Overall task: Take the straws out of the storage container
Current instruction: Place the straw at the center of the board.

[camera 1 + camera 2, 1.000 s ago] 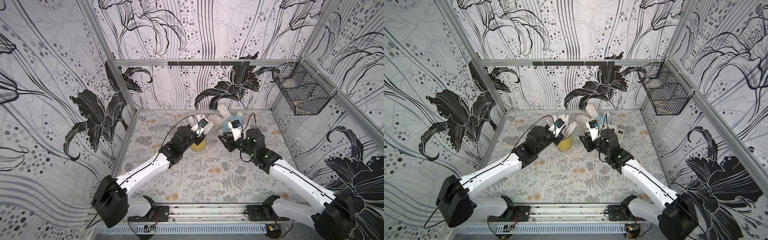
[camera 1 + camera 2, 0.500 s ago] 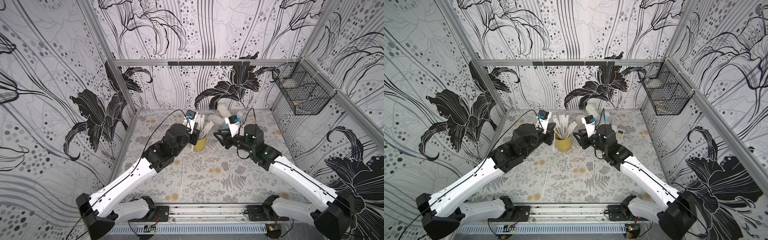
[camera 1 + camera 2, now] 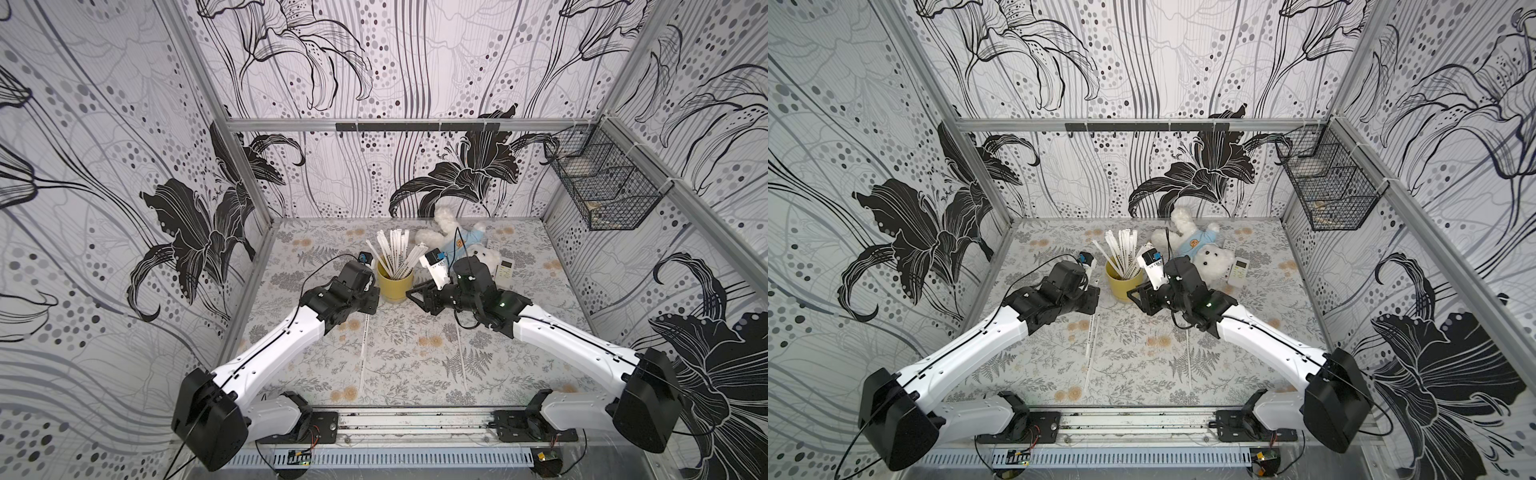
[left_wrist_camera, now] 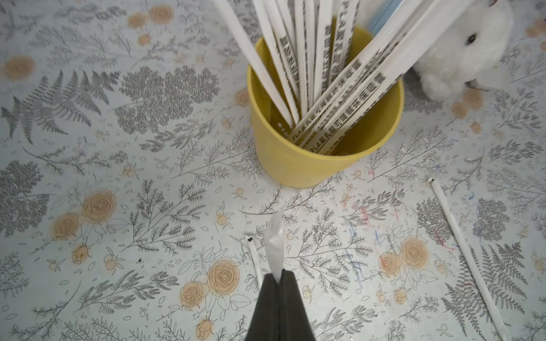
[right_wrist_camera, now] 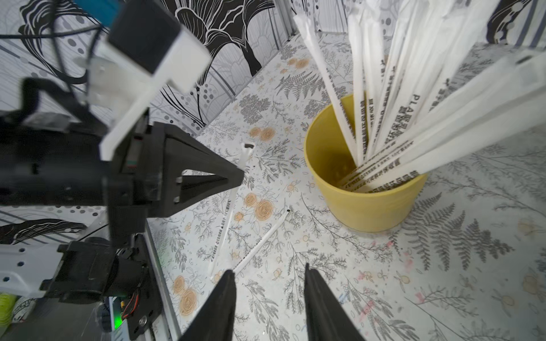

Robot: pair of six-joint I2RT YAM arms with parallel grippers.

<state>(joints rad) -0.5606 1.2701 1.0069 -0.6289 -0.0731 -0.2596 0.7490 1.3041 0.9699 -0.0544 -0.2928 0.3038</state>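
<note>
At the centre of both top views, the storage container (image 3: 394, 289) stands upright on the floral table (image 3: 415, 374), between the two arm ends. The straws (image 3: 395, 255) stand inside it as a fanned bundle. They lean against the rim, and their upper ends rise well above it. In the left wrist view, the dark lettering on their wrappers can be seen running down into the container.

The left gripper (image 4: 279, 276) has its jaws pressed together, pinching a single straw (image 5: 232, 203) close to its upper end. In the left wrist view, a short crumpled length of wrapper projects beyond the jaw tips. In the right wrist view, left of centre in the frame, this straw slopes down from the jaws toward the table. Whether its lower end touches the surface cannot be told. In the top views the gripper is just beside the container, on its left, and does not touch it.

The right gripper (image 5: 269, 295) has its jaws spread, with nothing between them. It is held well above the table near the container's right side in the top views, apart from it.

A second straw (image 5: 260, 242) lies flat on the table just beside the pinched one. A third straw (image 3: 459, 353) lies lower right of the container, well apart from the other two.

Upper right of the container, a white teddy bear (image 3: 484, 257) lies on the table with a white remote control (image 3: 506, 271) beside it. A black wire basket (image 3: 602, 187) hangs on the right wall.
</note>
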